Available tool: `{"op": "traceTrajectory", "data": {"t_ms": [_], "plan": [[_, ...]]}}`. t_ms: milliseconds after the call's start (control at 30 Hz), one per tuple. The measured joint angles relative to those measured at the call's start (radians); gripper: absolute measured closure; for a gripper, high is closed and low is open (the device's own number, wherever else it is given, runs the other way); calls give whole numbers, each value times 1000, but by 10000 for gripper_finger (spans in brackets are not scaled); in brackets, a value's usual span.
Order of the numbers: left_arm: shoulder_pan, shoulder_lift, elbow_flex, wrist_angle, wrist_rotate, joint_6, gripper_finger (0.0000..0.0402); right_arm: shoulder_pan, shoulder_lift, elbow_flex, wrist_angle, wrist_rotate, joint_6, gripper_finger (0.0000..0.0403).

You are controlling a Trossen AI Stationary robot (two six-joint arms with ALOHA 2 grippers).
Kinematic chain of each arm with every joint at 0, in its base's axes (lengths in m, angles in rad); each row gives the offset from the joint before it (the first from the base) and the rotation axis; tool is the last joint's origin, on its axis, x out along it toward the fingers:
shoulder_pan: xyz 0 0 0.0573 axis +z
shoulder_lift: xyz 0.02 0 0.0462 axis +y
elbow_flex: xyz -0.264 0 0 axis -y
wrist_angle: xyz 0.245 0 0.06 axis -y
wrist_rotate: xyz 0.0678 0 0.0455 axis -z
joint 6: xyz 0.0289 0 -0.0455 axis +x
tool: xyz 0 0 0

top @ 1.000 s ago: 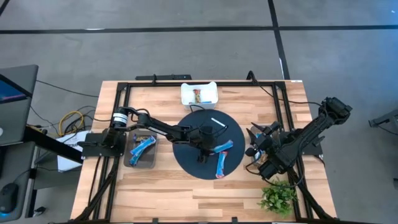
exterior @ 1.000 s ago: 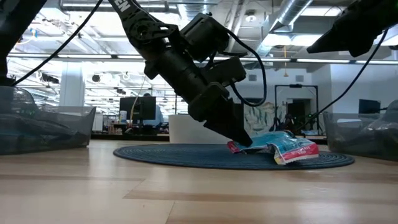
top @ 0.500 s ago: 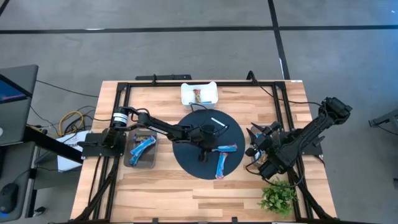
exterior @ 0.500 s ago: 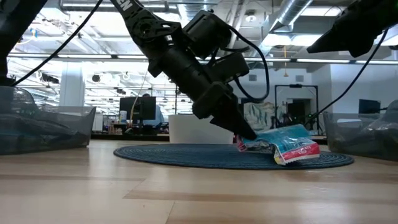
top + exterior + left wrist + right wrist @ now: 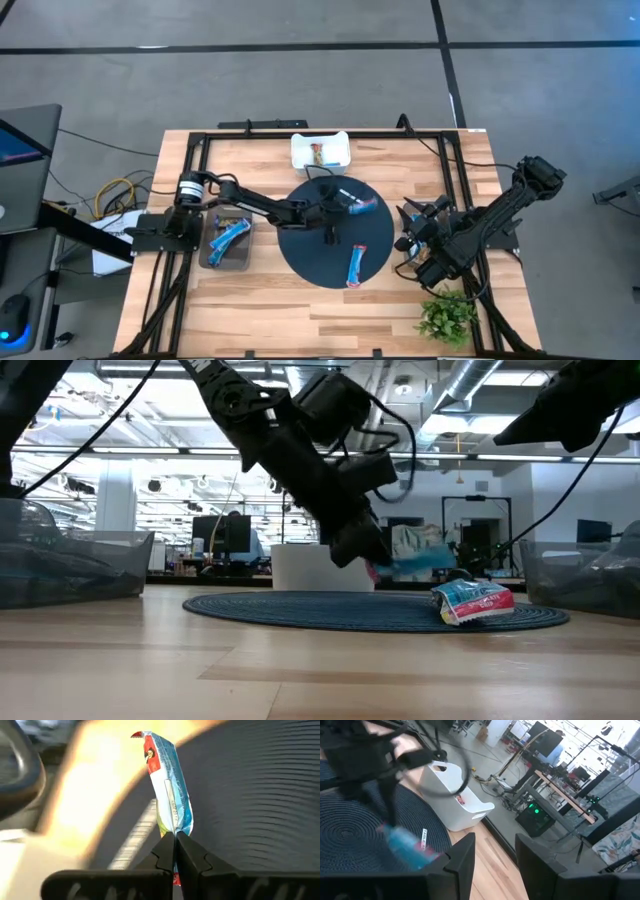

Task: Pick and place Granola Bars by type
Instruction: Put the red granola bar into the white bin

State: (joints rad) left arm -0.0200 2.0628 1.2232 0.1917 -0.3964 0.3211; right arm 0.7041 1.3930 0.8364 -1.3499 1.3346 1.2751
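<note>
My left gripper [image 5: 338,206] reaches over the round dark mat [image 5: 300,262] and is shut on a blue granola bar [image 5: 362,207] with red ends, seen off the mat in the low view [image 5: 410,559]. A second blue bar [image 5: 357,264] lies flat on the mat's near right part [image 5: 472,601]. Two blue bars [image 5: 228,236] lie in the grey tray [image 5: 210,262] at the left. Two bars lie in the white tray [image 5: 300,157] at the far edge. My right gripper [image 5: 495,865] waits open right of the mat. My left gripper pinches the bar between its two fingers [image 5: 162,851] near one red end [image 5: 174,828]. The fingers slant down from the table's left and lie along the bar. The rest of the bar [image 5: 167,775] sticks out past the fingertips, lifted clear of the mat.
A thin white strip [image 5: 346,193] lies on the mat's far part, beside the held bar. A small green plant [image 5: 447,318] stands at the near right corner. Black frame rails [image 5: 320,130] run along the table's edges. Bare wood shows near the front edge.
My left gripper has shut on the bar's end, risen and swung toward the table's far edge, turning as it went. The bar, which lay on the mat next to the other one, is now lifted clear. The other bar has stayed in place.
</note>
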Motion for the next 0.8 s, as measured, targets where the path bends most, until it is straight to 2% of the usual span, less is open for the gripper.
{"op": "traceTrajectory", "data": {"t_ms": [233, 400, 567, 800], "plan": [[13, -41, 5, 7, -412, 206, 401, 0, 1, 0, 0, 0, 0, 269], [62, -72, 5, 17, -608, 380, 401, 0, 1, 0, 0, 0, 0, 270], [155, -72, 5, 8, -656, 497, 401, 0, 1, 0, 2, 0, 0, 269], [246, -72, 5, -39, -711, 413, 401, 0, 1, 0, 2, 0, 0, 270]]}}
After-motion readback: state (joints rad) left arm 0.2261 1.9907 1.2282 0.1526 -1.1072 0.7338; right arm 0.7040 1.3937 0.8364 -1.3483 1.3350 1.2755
